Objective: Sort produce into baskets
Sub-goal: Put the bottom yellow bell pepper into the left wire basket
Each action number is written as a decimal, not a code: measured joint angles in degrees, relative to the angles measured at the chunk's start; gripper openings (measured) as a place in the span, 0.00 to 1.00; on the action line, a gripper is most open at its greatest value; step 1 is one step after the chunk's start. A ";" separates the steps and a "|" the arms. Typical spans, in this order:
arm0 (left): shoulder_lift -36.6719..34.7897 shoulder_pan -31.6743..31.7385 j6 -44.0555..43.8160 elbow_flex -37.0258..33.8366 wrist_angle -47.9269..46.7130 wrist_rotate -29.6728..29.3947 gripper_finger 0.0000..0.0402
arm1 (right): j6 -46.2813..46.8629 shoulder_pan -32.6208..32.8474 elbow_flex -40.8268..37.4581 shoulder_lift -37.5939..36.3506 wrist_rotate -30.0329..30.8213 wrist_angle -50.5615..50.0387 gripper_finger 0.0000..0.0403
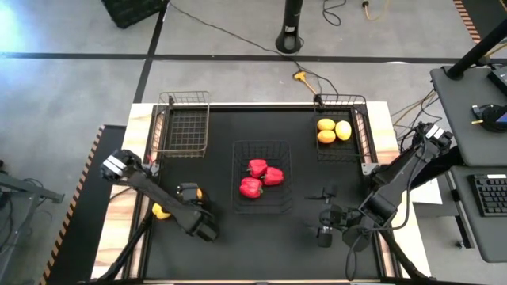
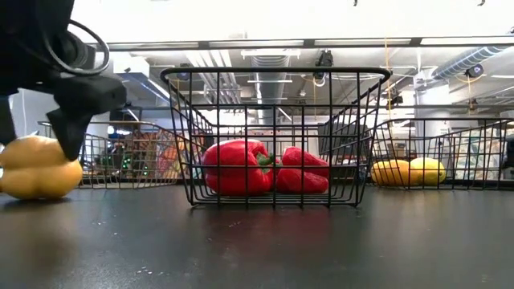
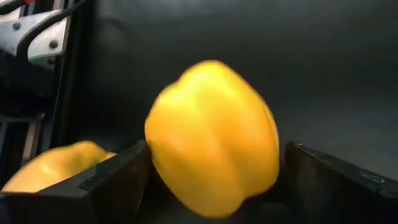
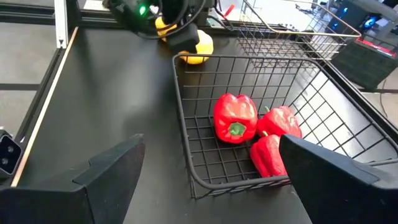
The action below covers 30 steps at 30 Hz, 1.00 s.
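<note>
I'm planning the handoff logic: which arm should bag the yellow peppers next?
Left. Its open gripper already straddles one yellow pepper, with the other pepper beside it. The right gripper waits across the table, past the middle basket.

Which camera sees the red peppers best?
The right wrist view: all three red peppers lie largely unobstructed in the middle basket, even a green stem shows. The high view shows all three, but small. The low view sees them through wire, overlapping. The left wrist view shows none.
</note>
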 joint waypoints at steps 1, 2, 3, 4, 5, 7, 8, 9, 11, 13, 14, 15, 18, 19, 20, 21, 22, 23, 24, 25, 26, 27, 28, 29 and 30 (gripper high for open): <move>-0.87 0.23 0.37 -0.42 0.03 -0.54 0.87 | -0.01 0.00 0.00 0.00 -0.03 -0.01 0.90; -1.94 0.45 0.40 -0.95 0.15 -1.05 0.87 | -0.01 0.00 0.00 0.00 -0.01 0.00 0.90; -3.23 0.61 0.36 -1.65 0.37 -1.69 0.87 | -0.01 0.00 0.00 0.00 -0.03 -0.03 0.90; -4.45 0.71 0.12 -2.48 0.71 -2.29 0.87 | -0.03 0.00 0.00 0.00 -0.07 -0.01 0.90; -5.67 0.80 -0.89 -3.42 0.91 -2.50 0.87 | -0.03 0.00 0.00 0.00 -0.38 -0.01 0.90; -7.65 0.78 -3.30 -5.37 1.19 -2.48 0.87 | -0.05 0.00 0.00 0.00 -1.15 0.00 0.90; -8.48 0.78 -4.02 -6.22 1.93 -2.48 0.87 | -0.06 0.00 0.00 0.00 -1.32 -0.02 0.90; -9.05 0.77 -4.65 -6.95 2.98 -2.49 0.87 | -0.06 0.00 0.00 0.00 -1.33 -0.01 0.90; -9.43 0.69 -5.24 -8.38 5.37 -2.46 0.87 | -0.06 0.00 0.00 0.00 -1.33 -0.01 0.90; -9.39 0.69 -5.53 -9.36 7.89 -2.46 0.87 | -0.06 0.00 0.00 0.00 -1.33 -0.02 0.90; -9.22 0.72 -5.55 -9.77 8.90 -2.49 0.87 | -0.06 0.00 0.00 0.00 -1.32 -0.05 0.90; -8.94 0.76 -5.55 -10.20 9.68 -2.68 0.87 | -0.06 0.00 0.00 0.00 -1.32 0.00 0.90; -7.79 0.80 -6.54 -10.77 10.65 -3.37 0.88 | -0.06 0.00 0.00 0.00 -1.33 -0.02 0.90; -7.41 0.80 -6.98 -10.81 10.74 -3.51 0.88 | -0.04 0.00 0.00 0.00 -1.32 -0.02 0.90; -7.13 0.81 -7.24 -10.82 10.84 -3.63 0.88 | -0.03 0.00 0.00 0.00 -1.32 -0.03 0.90; -6.93 0.86 -7.28 -10.86 10.95 -4.05 0.88 | -0.03 0.00 0.00 0.00 -1.33 0.00 0.90; -6.74 0.92 -7.50 -10.93 11.08 -4.84 0.88 | -0.03 0.00 0.00 0.00 -1.32 0.00 0.90; -6.55 0.96 -7.95 -10.97 11.18 -5.86 0.88 | 0.01 0.00 0.00 0.00 -1.32 0.00 0.90; -6.42 1.08 -8.61 -11.02 11.38 -6.87 0.88 | 0.03 0.00 0.00 0.00 -1.32 0.00 0.90; -6.34 1.23 -9.02 -11.02 11.63 -7.61 0.88 | 0.03 0.00 0.00 0.00 -1.33 0.01 0.90; -6.26 1.45 -9.10 -11.03 11.83 -8.13 0.88 | 0.07 0.00 0.00 0.00 -1.32 0.03 0.90; -6.16 1.76 -9.13 -11.05 11.93 -8.25 0.88 | 0.08 0.00 0.00 0.00 -1.32 0.05 0.90; -6.08 2.01 -9.10 -11.11 11.94 -8.44 0.88 | 0.08 0.00 0.00 0.00 -1.33 0.17 0.90; -5.95 2.23 -8.90 -11.18 11.92 -8.63 0.88 | 0.09 0.00 0.00 0.00 -1.33 0.31 0.90; -5.87 2.43 -8.54 -11.23 11.94 -8.75 0.88 | 0.09 0.00 0.00 0.00 -1.32 0.32 0.90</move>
